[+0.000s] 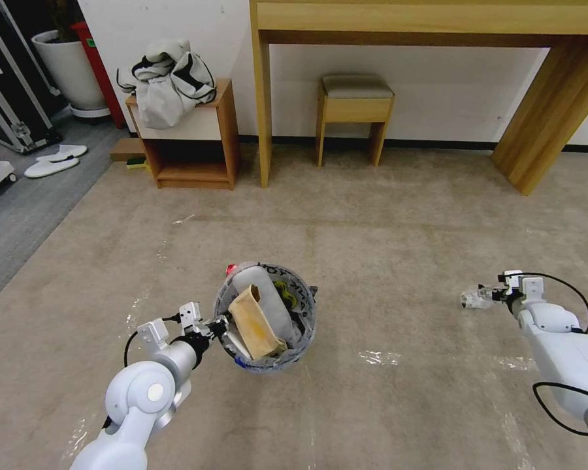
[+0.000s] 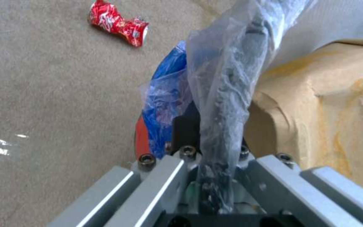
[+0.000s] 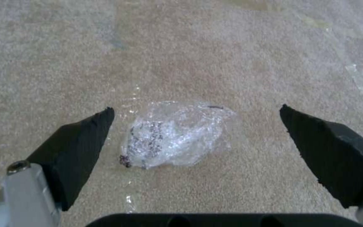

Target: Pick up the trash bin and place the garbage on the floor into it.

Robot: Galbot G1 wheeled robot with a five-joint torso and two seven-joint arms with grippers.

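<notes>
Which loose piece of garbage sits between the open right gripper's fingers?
The clear plastic wad, lying on the carpet inside the right gripper. The red soda can lies near the trash bin, whose rim is held by the left gripper.

On the beige carpeted floor (image 1: 385,222), the left gripper (image 1: 217,324) grips the near rim of the trash bin (image 1: 268,318), which is lifted and tilted. Inside the bin sit a brown cardboard scrap (image 1: 255,320) and a white slipper (image 1: 268,297). Well to the right, the right gripper (image 1: 487,294) hovers low at a clear plastic wad (image 1: 472,298) lying on the carpet.
</notes>
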